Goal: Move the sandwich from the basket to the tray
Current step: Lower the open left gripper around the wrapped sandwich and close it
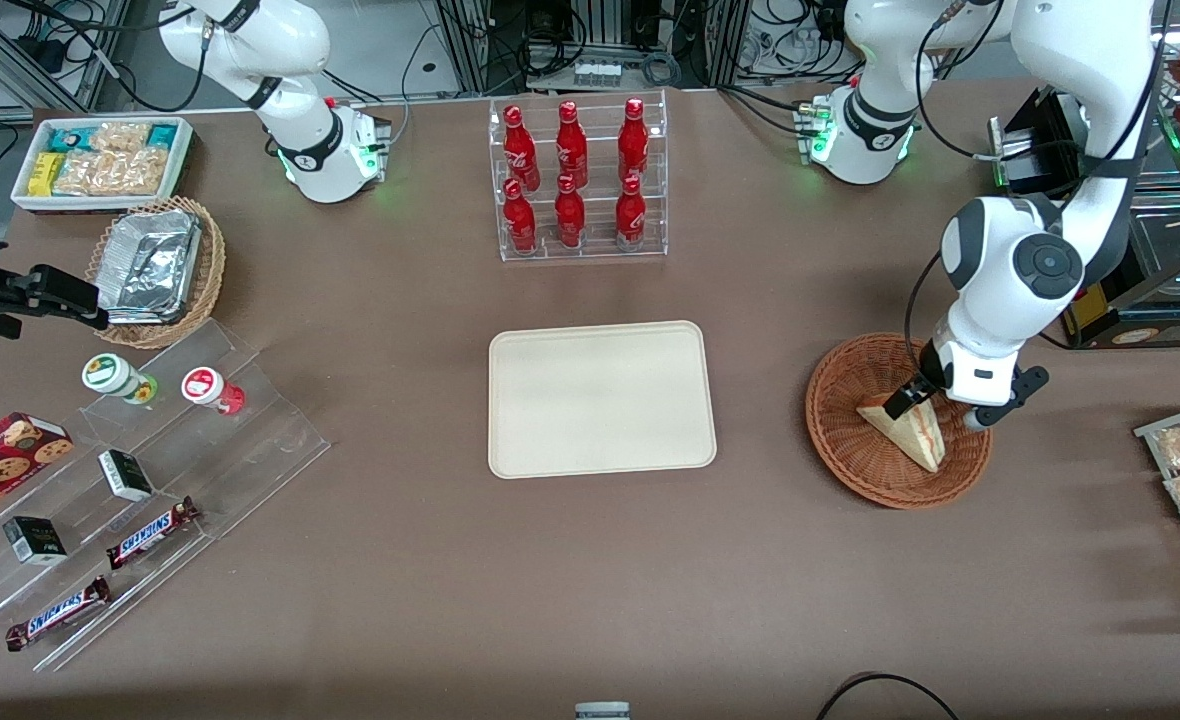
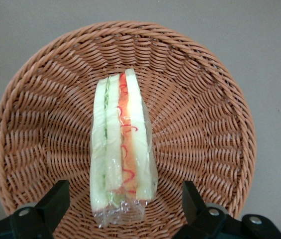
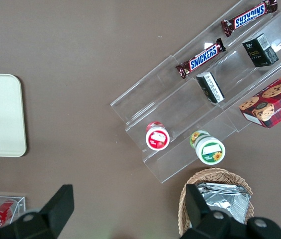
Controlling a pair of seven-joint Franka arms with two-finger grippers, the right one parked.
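One sandwich (image 2: pixel 123 149) (wrapped in clear film) sits on edge in the basket (image 2: pixel 205 114), toward the working arm's end of the table. The gripper (image 1: pixel 950 402) hangs just above it, fingers (image 2: pixel 55 199) spread wide to either side, not touching. The tray (image 1: pixel 600 398) lies mid-table, well apart.

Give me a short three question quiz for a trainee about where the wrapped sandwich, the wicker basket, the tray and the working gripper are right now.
1. True or false: the wrapped triangular sandwich lies in the round reddish-brown wicker basket.
2. What lies on the flat cream rectangular tray? A) the sandwich B) a bottle C) nothing
3. Where is the left arm's gripper, and are its fingers open or shut?

Key: 1 true. 2 C. 3 Over the basket, fingers open, one on each side of the sandwich, not gripping it.
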